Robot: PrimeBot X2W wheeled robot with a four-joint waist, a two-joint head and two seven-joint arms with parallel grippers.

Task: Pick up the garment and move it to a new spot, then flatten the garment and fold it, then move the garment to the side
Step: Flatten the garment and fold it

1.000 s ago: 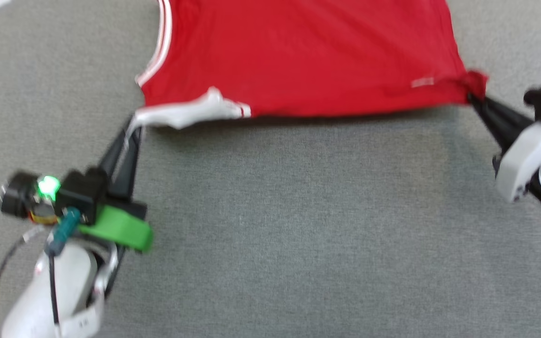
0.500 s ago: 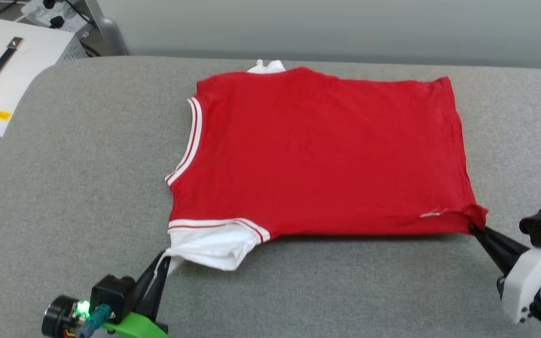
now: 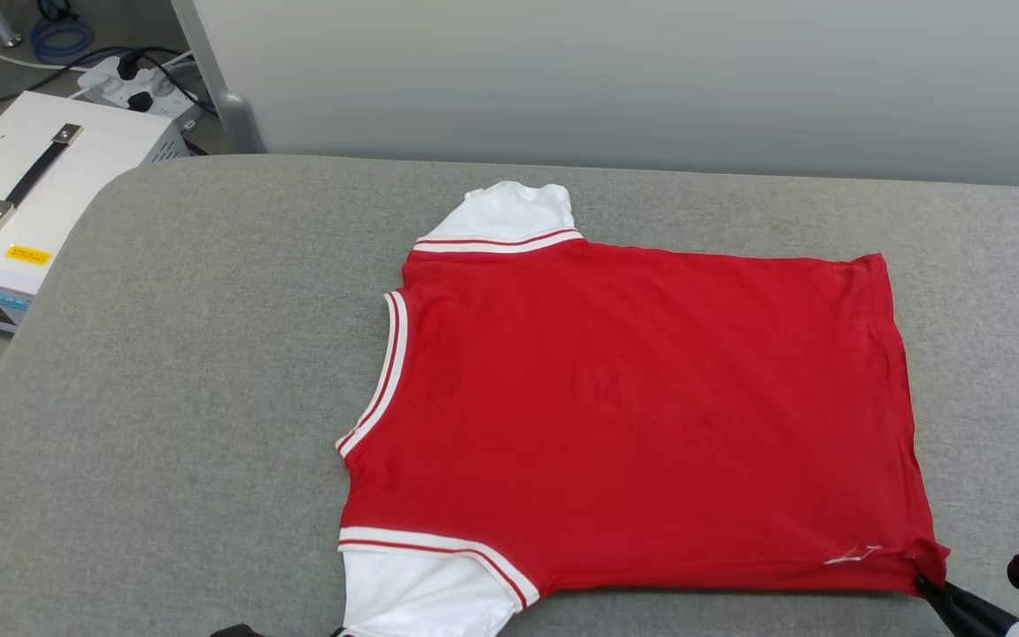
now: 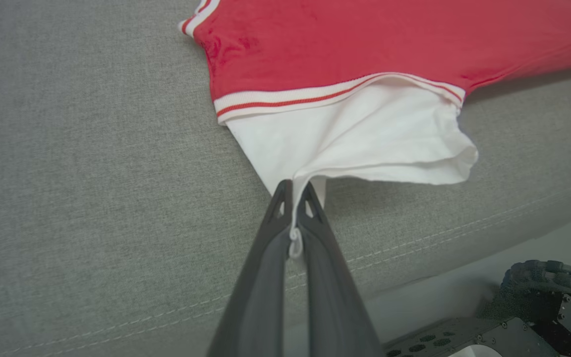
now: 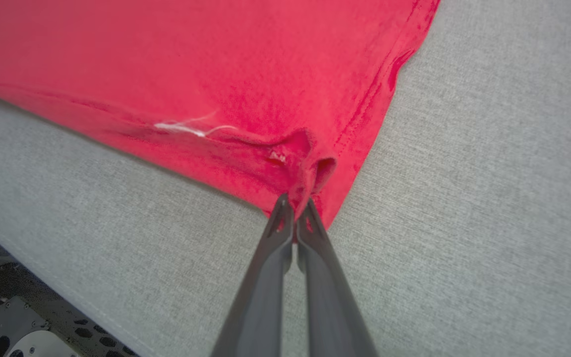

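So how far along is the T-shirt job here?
Done: the red T-shirt lies spread nearly flat on the grey cushion. In hand: the left gripper is shut on the near white sleeve, the right gripper on the near hem corner. Left: no fold shows yet, and the move to the side follows.

Dark-grey jaws; seemingly perforated black base [image 4: 528, 322]

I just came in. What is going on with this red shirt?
A two-armed robot is handling a red soft-fabric T-shirt with white sleeves, which lies spread out on a grey padded surface. Its left gripper is shut on the edge of the near white sleeve, and its right gripper is shut on the near hem corner. The shirt is flat and not yet folded.
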